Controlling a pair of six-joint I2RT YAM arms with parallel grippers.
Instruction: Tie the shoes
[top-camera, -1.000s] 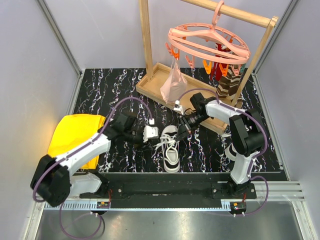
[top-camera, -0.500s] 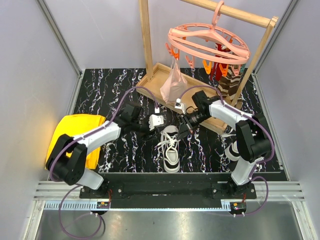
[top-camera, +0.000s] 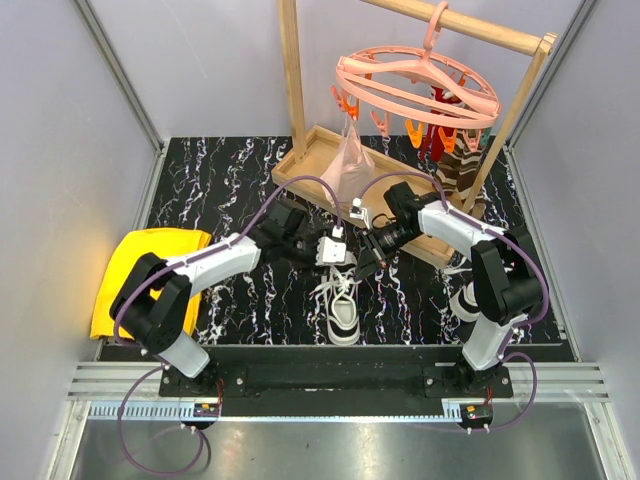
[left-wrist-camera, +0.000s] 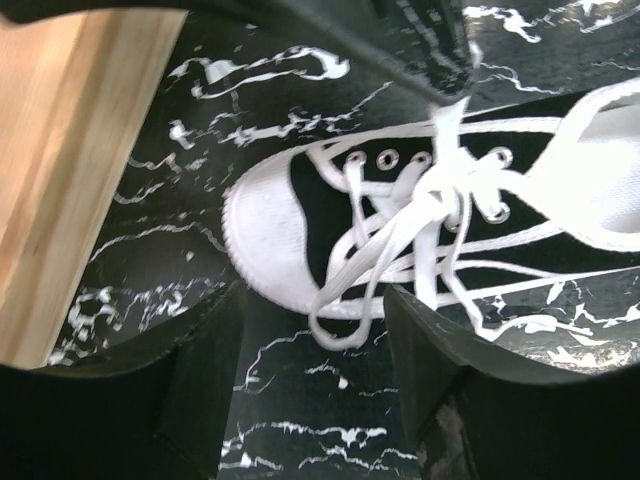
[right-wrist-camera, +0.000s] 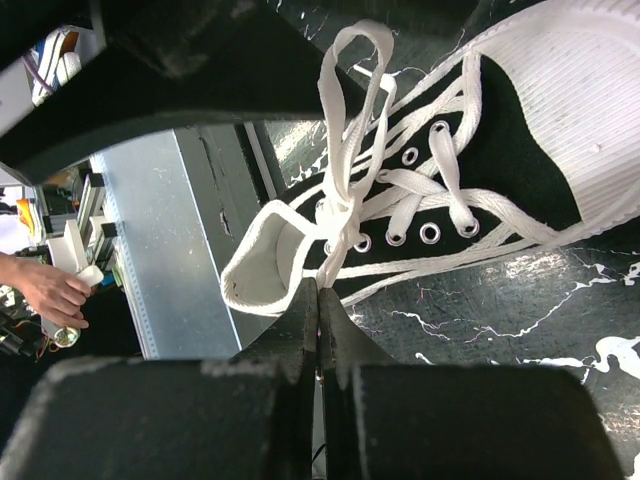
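One white sneaker with black trim lies at the table's front centre, toe pointing away from me, its laces loose. In the left wrist view its toe is just ahead of my open left gripper, and a lace loop hangs between the jaws without touching them. My left gripper hovers over the toe end. My right gripper is shut on a lace beside the shoe's collar; the loop runs up across the eyelets. The second sneaker is partly hidden behind the right arm.
A wooden rack with a tray base stands behind the shoe, holding a pink clip hanger, a plastic bag and brown striped socks. A yellow cloth lies at the left. A person's hand shows beyond the table.
My left arm has swung right, from beside the shoe's left to over its toe end. The right gripper has stayed at the shoe, still shut on the lace.
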